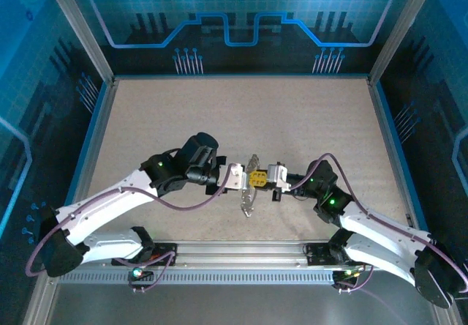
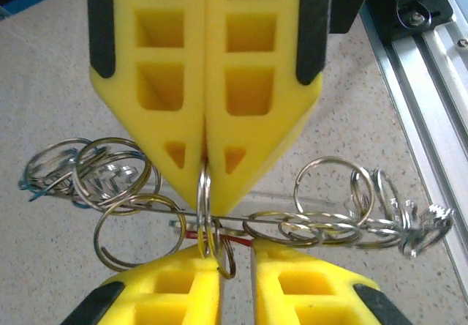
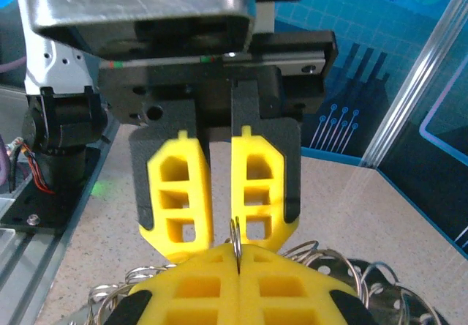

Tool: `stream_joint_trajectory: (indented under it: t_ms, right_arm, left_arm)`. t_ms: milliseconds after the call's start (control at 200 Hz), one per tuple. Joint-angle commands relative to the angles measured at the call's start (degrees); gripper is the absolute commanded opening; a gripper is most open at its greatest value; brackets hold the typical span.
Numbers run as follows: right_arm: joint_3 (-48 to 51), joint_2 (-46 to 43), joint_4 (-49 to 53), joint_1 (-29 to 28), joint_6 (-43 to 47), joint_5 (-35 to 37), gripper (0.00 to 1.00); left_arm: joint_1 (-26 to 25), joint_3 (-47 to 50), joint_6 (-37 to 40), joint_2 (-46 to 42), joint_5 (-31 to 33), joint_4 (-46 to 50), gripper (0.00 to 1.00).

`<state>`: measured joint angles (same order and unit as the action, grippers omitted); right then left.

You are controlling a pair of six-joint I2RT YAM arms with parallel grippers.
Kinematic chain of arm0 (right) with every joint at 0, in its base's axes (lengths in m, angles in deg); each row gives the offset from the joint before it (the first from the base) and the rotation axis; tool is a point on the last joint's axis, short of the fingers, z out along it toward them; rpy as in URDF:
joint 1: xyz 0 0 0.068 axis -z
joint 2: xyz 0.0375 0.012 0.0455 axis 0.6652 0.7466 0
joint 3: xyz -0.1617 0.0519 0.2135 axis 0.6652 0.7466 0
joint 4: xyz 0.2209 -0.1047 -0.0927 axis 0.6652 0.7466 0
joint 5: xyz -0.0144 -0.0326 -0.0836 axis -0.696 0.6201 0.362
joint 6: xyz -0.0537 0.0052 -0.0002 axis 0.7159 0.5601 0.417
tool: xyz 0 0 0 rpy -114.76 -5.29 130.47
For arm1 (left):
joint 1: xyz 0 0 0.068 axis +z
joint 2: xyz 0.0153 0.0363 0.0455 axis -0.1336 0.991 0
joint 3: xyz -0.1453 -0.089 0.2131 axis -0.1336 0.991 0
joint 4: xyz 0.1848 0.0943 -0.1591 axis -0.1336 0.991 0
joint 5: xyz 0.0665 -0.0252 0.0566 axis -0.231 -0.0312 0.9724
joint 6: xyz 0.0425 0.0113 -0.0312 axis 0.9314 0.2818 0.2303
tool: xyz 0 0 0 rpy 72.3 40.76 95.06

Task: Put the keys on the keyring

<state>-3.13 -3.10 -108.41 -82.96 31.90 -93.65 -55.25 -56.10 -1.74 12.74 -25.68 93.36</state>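
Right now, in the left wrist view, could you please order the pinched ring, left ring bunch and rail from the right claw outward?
1. Pinched ring: clamped in the right claw's tips, centre.
2. Left ring bunch: off to the left.
3. Rail: far right, along the table edge.

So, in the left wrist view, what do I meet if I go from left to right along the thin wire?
bunch of split rings → single loose ring → upright ring, pinched by the right gripper → second bunch of rings → aluminium rail
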Motion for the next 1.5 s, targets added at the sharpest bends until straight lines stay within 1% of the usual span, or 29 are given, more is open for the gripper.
stream_joint_trajectory:
  t_ms: [0,110,255,350,435,595,800,966,1206,1396,1436,1496]
  right_arm:
    - [-0.1,-1.0,-3.8,-0.2,-1.3,-1.3,0.0]
    - [-0.2,-0.6,-3.8,-0.2,-1.3,-1.5,0.0]
    - [-0.2,-0.5,-4.0,-0.2,-1.4,-1.3,0.0]
    - [-0.8,-0.4,-3.4,-0.2,-1.5,-1.8,0.0]
    - [-1.5,-0.3,-2.2,-0.1,-1.0,-2.6,0.0]
    - [-2.1,0.3,-2.1,-0.1,-1.2,-3.0,0.0]
    - [-2.4,1.0,-2.5,-0.1,-1.3,-3.1,0.0]
    - [-2.6,1.6,-3.4,-0.1,-1.4,-3.3,0.0]
    - [-2.9,1.2,-3.7,-0.1,-1.7,-3.4,0.0]
    - [-2.8,1.0,-4.5,-0.1,-2.1,-3.3,0.0]
    - [-2.8,1.1,-4.5,-0.1,-2.0,-3.3,0.0]
    - [-2.8,1.2,-4.2,-0.1,-1.9,-3.2,0.0]
  left_arm:
    - [0.4,2.3,-3.5,-2.1,-3.7,-7.3,0.17]
    - [0.5,3.7,-4.4,-3.6,-3.1,-9.1,0.17]
    - [1.1,5.9,-4.1,-6.4,-3.0,-9.3,0.23]
    - [1.7,8.8,-5.2,-8.7,-2.6,-12.0,0.25]
    - [2.2,11.1,-6.7,-10.6,-2.3,-15.1,0.25]
    - [3.0,13.7,-8.9,-11.9,-4.8,-20.6,0.25]
    - [3.7,13.5,-9.0,-11.7,-7.2,-21.2,0.25]
    - [4.0,13.6,-9.4,-11.0,-12.3,-22.5,0.25]
    - [4.0,13.4,-9.5,-9.5,-13.8,-20.8,0.24]
    - [4.4,13.2,-8.8,-8.7,-12.8,-19.1,0.22]
    - [4.6,13.1,-8.9,-8.5,-12.8,-18.9,0.18]
    - [4.7,12.6,-8.9,-8.1,-12.2,-18.1,0.1]
